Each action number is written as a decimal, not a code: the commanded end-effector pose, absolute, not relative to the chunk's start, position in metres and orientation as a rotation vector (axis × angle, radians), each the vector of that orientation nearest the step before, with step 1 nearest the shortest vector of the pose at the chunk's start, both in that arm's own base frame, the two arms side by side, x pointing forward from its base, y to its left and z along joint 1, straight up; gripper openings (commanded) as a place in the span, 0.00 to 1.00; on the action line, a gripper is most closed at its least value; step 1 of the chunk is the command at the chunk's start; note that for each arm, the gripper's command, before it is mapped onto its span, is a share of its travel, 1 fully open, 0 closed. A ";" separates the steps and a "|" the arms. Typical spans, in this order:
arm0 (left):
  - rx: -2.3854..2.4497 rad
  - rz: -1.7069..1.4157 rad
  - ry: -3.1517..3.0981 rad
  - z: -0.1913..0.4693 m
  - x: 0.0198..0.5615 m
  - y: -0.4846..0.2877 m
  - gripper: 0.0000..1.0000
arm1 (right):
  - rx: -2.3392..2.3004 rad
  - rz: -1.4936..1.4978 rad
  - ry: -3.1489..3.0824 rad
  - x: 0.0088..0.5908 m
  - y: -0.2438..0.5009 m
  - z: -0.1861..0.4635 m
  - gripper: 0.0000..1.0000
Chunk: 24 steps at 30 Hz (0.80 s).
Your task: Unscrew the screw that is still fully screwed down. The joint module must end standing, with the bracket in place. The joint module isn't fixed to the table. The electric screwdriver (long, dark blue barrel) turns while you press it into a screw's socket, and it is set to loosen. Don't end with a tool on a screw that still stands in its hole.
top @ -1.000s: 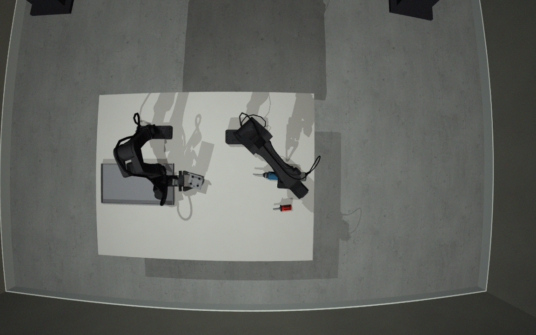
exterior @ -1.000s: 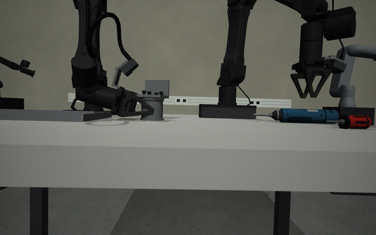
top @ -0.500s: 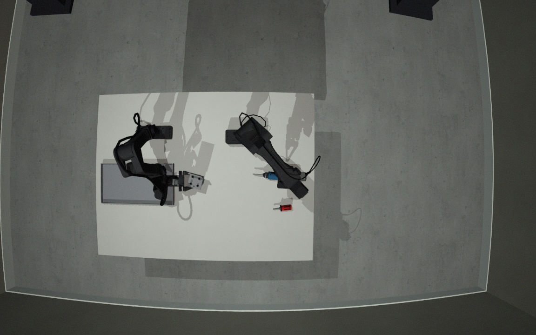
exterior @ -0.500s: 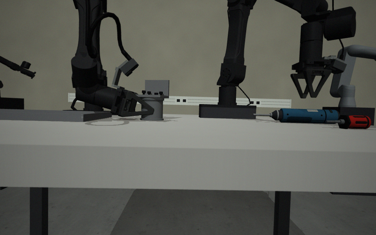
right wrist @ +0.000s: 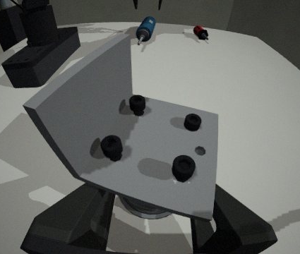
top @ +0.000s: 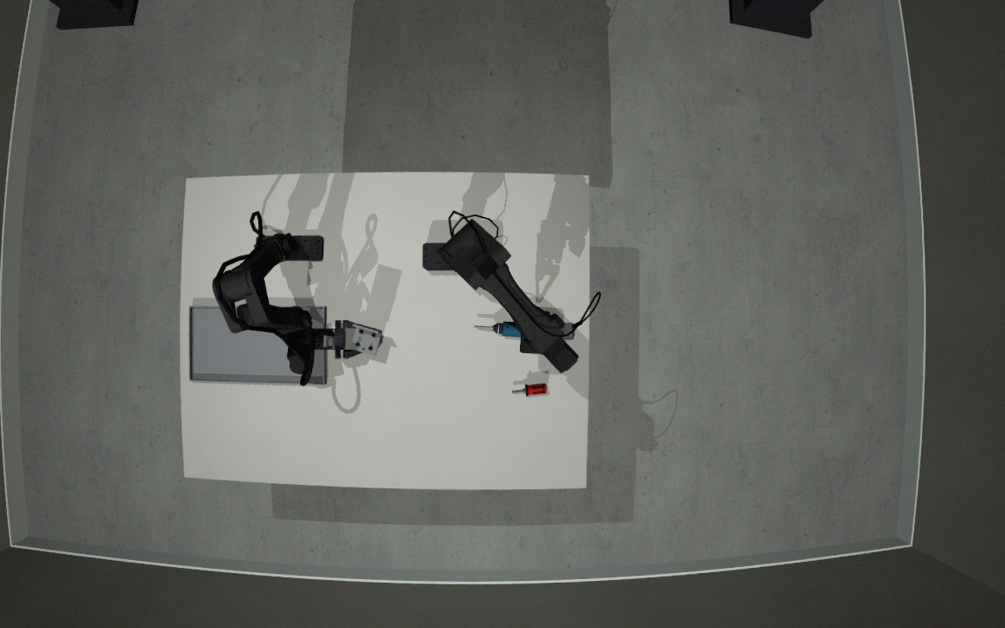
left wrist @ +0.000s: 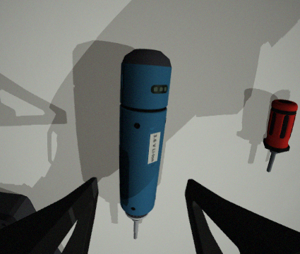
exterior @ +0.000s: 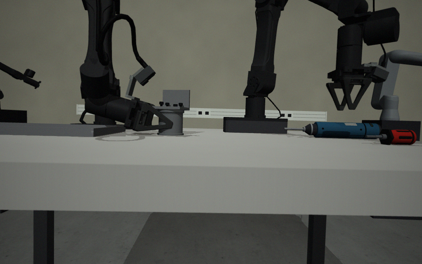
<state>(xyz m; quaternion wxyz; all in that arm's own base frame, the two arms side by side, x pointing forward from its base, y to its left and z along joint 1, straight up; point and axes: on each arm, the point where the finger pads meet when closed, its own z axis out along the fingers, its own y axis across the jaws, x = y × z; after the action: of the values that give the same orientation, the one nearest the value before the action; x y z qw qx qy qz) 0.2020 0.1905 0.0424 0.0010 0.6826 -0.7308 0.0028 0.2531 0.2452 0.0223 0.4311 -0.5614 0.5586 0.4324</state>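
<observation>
- On the electric screwdriver's blue barrel [left wrist: 140, 141], we are reading a white label [left wrist: 154, 147] showing "3.6 V Li-Ion".
- In the exterior view, we are finding its lettering too small to read.

Place: robotics lab or workshop | landmark: white table [top: 443, 437] [exterior: 206, 187] | on it: two black robot arms, blue electric screwdriver [top: 511, 329] [exterior: 337, 129] [left wrist: 142, 141] [right wrist: 147, 28], red screwdriver [top: 536, 388] [exterior: 402, 136] [left wrist: 281, 125] [right wrist: 200, 32] | behind it: further arms on dark stands, socket strip [exterior: 248, 113] along wall | beneath it: bare concrete-like floor [top: 763, 312] [exterior: 91, 236]
</observation>
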 end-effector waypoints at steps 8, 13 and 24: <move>2.136 0.013 -2.302 0.046 0.200 0.183 0.65 | -1.404 1.080 1.378 0.253 0.246 0.025 0.59; 2.136 0.013 -2.302 0.046 0.200 0.183 0.65 | -1.404 1.080 1.378 0.253 0.246 0.025 0.59; 2.125 0.013 -2.291 0.018 0.202 0.184 0.65 | -1.404 1.080 1.378 0.253 0.246 0.025 0.59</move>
<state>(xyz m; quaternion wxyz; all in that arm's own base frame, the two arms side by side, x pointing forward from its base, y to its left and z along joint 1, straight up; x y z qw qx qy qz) 0.1958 0.1846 0.0257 0.0149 0.6825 -0.7307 0.0029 0.2531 0.2452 0.0223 0.4311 -0.5614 0.5586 0.4324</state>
